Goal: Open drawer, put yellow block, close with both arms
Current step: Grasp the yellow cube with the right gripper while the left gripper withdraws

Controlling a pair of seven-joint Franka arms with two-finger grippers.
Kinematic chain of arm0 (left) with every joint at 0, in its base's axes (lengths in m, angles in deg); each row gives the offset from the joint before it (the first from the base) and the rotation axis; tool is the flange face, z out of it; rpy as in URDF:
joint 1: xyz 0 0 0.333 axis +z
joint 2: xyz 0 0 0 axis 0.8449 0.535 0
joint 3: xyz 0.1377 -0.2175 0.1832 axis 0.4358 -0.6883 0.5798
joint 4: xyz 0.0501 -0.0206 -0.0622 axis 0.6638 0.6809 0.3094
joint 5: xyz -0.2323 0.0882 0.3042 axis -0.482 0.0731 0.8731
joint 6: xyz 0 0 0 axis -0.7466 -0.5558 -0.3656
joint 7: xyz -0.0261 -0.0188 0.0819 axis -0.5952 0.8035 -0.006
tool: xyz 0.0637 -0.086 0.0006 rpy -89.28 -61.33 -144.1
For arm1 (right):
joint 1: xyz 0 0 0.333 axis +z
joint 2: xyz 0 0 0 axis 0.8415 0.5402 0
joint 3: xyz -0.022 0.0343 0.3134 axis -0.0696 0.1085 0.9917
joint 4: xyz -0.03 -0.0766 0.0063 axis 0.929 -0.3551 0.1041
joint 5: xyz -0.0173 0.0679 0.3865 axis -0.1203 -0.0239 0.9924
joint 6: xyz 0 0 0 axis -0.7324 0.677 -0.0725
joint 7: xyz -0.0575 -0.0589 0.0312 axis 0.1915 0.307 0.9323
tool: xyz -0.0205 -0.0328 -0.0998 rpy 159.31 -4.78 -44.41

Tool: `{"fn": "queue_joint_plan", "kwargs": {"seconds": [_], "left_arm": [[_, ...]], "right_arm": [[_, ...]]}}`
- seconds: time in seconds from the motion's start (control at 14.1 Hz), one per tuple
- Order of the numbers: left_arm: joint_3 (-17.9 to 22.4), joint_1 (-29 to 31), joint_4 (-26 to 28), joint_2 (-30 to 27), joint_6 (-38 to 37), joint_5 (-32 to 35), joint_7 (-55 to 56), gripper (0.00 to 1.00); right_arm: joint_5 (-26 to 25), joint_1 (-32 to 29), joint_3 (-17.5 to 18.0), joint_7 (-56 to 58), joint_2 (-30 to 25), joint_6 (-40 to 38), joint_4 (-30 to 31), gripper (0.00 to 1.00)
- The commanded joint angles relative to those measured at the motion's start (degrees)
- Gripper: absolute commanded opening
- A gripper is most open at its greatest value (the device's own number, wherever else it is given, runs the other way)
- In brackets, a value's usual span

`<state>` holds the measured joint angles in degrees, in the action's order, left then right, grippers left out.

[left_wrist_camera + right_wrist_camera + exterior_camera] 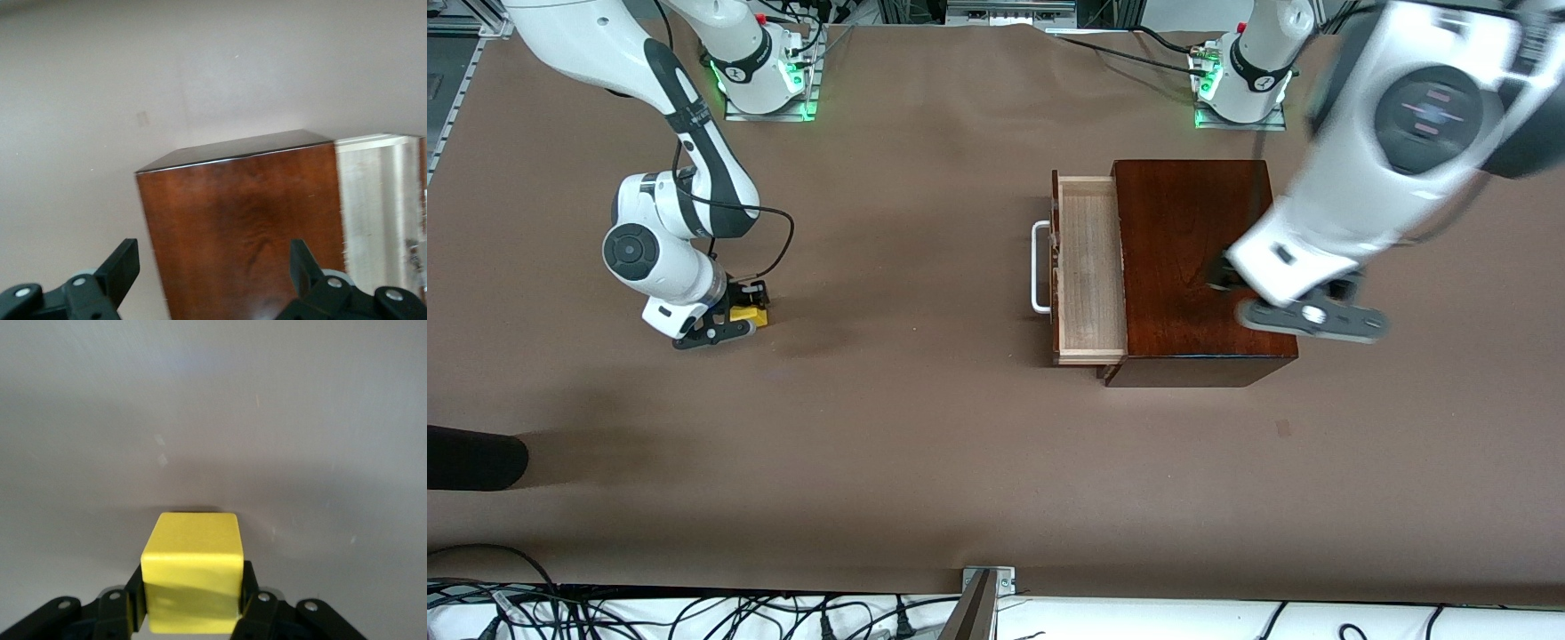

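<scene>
Right gripper [192,600] clamped on small yellow cube [192,580], left gripper [213,267] wide over glossy reddish-brown wooden box [240,227]; shallow pinch could slip on lift.

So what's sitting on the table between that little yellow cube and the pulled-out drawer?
Nothing: the front view shows only bare brown table between the yellow block, clamped in the right gripper, and the drawer.

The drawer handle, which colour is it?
White; the drawer handle shows best in the front view.
</scene>
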<state>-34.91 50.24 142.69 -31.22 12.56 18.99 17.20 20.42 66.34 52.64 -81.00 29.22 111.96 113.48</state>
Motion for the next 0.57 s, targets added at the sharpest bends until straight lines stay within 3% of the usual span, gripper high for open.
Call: {"fn": "queue_joint_plan", "kwargs": {"seconds": [0.0, 0.21, 0.35, 0.5], "left_arm": [[3.6, 1.09, 8.97, -7.23, 1.62, -3.98, -5.05, 1.0], [10.82, 1.53, 23.03, -17.24, 12.14, -8.92, -11.27, 1.0], [11.27, 3.45, 29.9, -22.44, 17.6, -8.74, -12.35, 1.0], [11.62, 4.51, 37.01, -25.87, 25.94, -8.74, -13.14, 1.0]], "right_arm": [[0.08, 0.01, 4.1, 1.81, -0.9, -8.88, -9.15, 0.0], [-0.01, 6.32, 6.75, 3.92, 2.25, -23.81, -26.8, 0.0], [0.43, 10.46, 7.44, 5.67, 5.5, -29.9, -36.48, 0.0], [0.17, 15.37, 8.85, 6.3, 7.62, -30.45, -43.08, 0.0]]}}
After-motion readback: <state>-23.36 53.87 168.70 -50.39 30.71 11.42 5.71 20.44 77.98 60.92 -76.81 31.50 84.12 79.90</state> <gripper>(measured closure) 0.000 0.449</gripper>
